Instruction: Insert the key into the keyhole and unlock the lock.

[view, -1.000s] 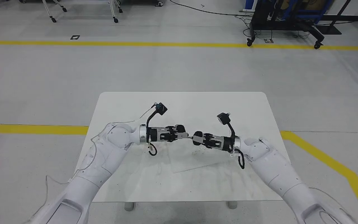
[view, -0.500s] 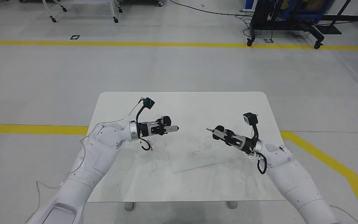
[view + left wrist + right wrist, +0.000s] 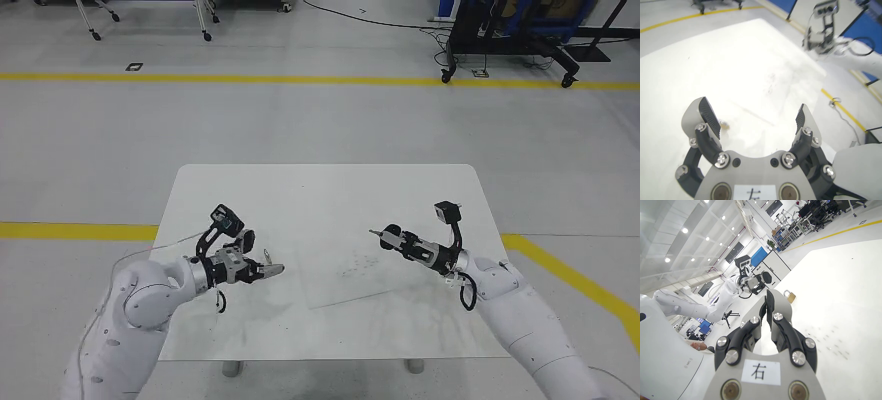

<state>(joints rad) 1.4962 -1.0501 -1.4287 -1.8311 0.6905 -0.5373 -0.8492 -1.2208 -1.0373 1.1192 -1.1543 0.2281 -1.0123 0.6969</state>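
Note:
A brass padlock (image 3: 790, 296) with a silver shackle lies on the white table (image 3: 330, 190) near its front left part. It also peeks out beside one pad (image 3: 710, 117) as a brass padlock (image 3: 724, 125). My left gripper (image 3: 751, 106) hovers just over it, jaws wide open and holding nothing, and appears as the left gripper (image 3: 268, 269) from above. My right gripper (image 3: 378, 235) hangs above the table's right half, well apart from the lock. Its fingers (image 3: 770, 306) are pressed together, with a thin grey tip, the key (image 3: 372, 233), jutting from them.
Dark scuff marks (image 3: 360, 268) dot the middle of the table, and a faint clear sheet (image 3: 350, 292) lies toward the front. The table's front edge is close to the left arm. Wheeled carts (image 3: 510, 45) stand far off on the floor.
A second ago both grippers met at the table's middle. They have parted: the left arm swung back to the front left and opened over the padlock. The right has held still since.

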